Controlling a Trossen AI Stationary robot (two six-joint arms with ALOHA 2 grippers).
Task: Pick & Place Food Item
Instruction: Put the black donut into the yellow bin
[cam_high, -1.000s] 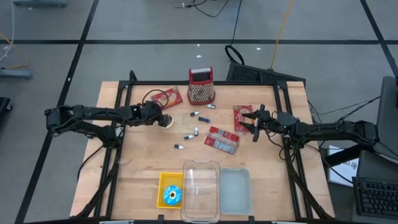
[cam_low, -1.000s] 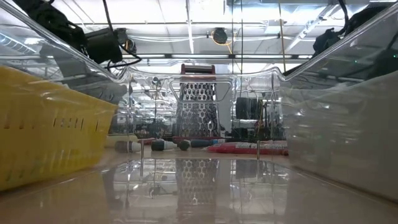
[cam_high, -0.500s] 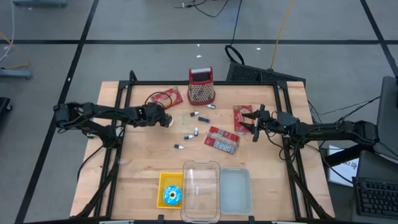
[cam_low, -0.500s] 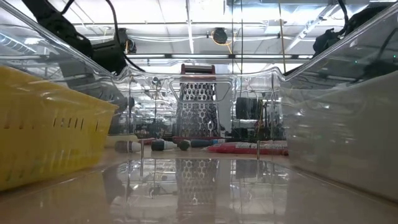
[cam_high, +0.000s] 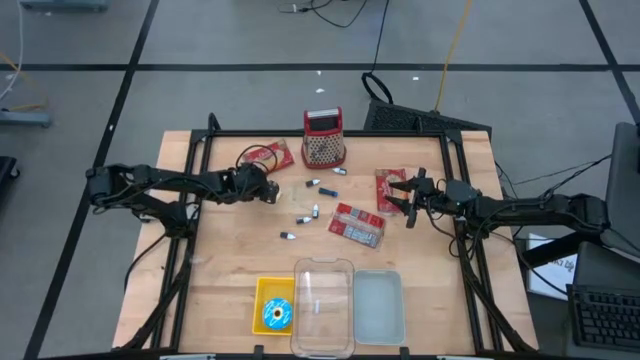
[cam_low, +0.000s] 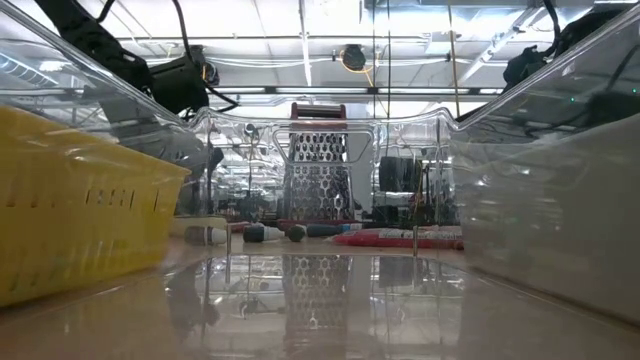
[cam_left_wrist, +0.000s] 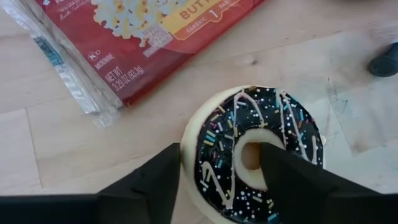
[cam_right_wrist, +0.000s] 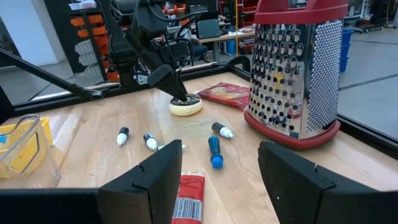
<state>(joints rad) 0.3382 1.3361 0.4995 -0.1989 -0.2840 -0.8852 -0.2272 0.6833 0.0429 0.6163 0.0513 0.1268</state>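
Table (cam_high: 230, 255): wooden, holding everything.
Right gripper (cam_high: 401, 198): waits at the right side, fingers apart, holding nothing.
Left gripper (cam_left_wrist: 217, 165): one finger outside the donut's rim, one in its hole.
Donut (cam_left_wrist: 252, 152): chocolate with sprinkles, lying left of centre, near the popcorn bag (cam_left_wrist: 143, 31).

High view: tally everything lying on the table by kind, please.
Doughnuts: 2
Snack packets: 3
Small tubes: 6
Grater: 1
Bins: 3
Total: 15
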